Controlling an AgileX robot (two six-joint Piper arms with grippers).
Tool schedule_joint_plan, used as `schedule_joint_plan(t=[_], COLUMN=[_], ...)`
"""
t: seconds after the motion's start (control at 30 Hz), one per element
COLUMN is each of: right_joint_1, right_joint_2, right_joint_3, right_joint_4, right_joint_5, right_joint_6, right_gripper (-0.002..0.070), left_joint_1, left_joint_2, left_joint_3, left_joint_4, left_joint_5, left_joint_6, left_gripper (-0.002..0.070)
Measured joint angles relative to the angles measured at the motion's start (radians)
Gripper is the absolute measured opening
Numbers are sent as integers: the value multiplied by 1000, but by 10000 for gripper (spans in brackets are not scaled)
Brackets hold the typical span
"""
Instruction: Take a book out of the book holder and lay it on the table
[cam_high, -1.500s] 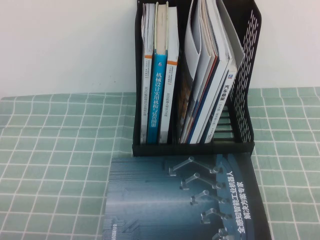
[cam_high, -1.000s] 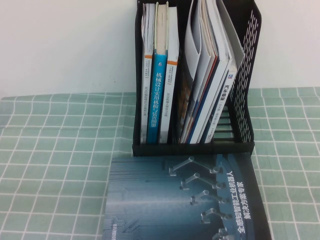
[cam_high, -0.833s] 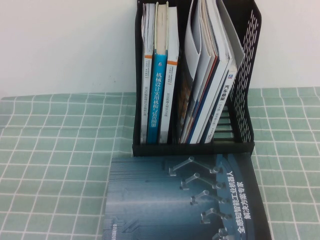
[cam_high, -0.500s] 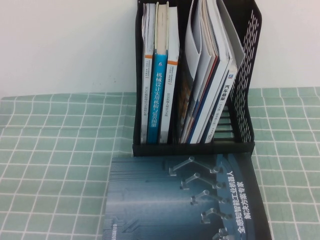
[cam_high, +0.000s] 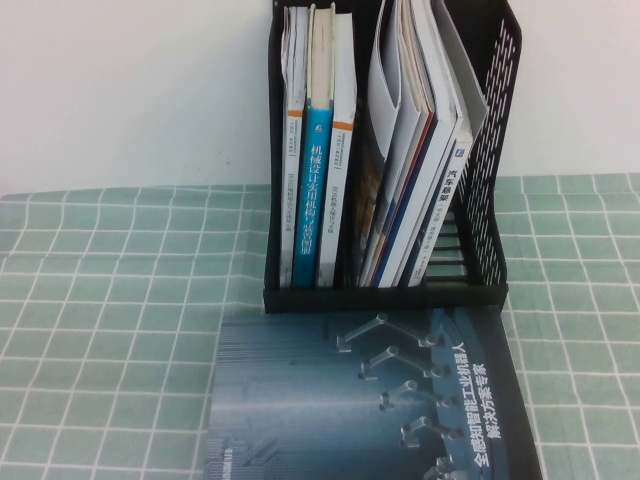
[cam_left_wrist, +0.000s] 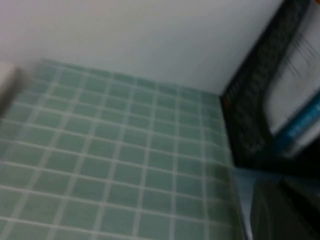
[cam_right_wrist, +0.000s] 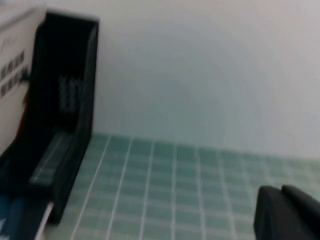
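Neither arm showed up in the high view at all, so the wrist cams were all I had to go on. The left gripper (cam_left_wrist: 280, 210) was just a dark blurry lump at the edge of its own view, high over the table (cam_high: 110, 300) off the book holder's (cam_high: 495, 200) left side, and I couldn't tell if it was open or closed. Same story for the right gripper (cam_right_wrist: 285, 215): a dark corner of it was in frame, out on the holder's right side above the cloth, state impossible to call. The book (cam_high: 462, 75) was in the holder's right compartment, grey cover leaning against the perforated right wall, mostly hidden behind the magazines packed in front of it, and its other cover wasn't visible. The holder's top was cut off by the frame. A dark blue book (cam_high: 370, 400) lay flat on the table, right up against the holder's front, bottom edge cropped out, with white Chinese text running along its right side. In the left compartment a blue-spined book (cam_high: 318, 190) stood upright with white Chinese lettering down the spine, something like 机械设计实用机构, while the smaller print on its neighbours was too tiny to read
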Motion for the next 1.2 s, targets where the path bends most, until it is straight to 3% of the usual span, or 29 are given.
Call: schedule_joint_plan(t=[0.23,0.33,0.5,0.77,1.0,1.2], right_joint_1=[0,0,0,12,136,184], right_joint_2=[416,590,852,1090,1216,1279], right_joint_3=[-37,-40,-40,-40,-44,-48], right_joint_4=[542,773,994,1047,1077,1180], right_joint_5=[198,204,203,175,89,52], right_joint_6=[-525,-746,-1019,-1103,-1107,-1128], right_gripper=[-2,-2,-2,-2,-2,-2], left_joint_1=[-8,-8,-8,-9,-9,-9], left_joint_2=[313,477,667,760,761,761], left_joint_3=[0,0,0,0,0,0], left_joint_4=[-589,-742,-932,-1017,-1065,-1075], left_joint_5=[57,68,56,11,-24,49], left_joint_6=[427,546,704,789,787,787], left_gripper=[-3,-3,-3,-1,-1,-1])
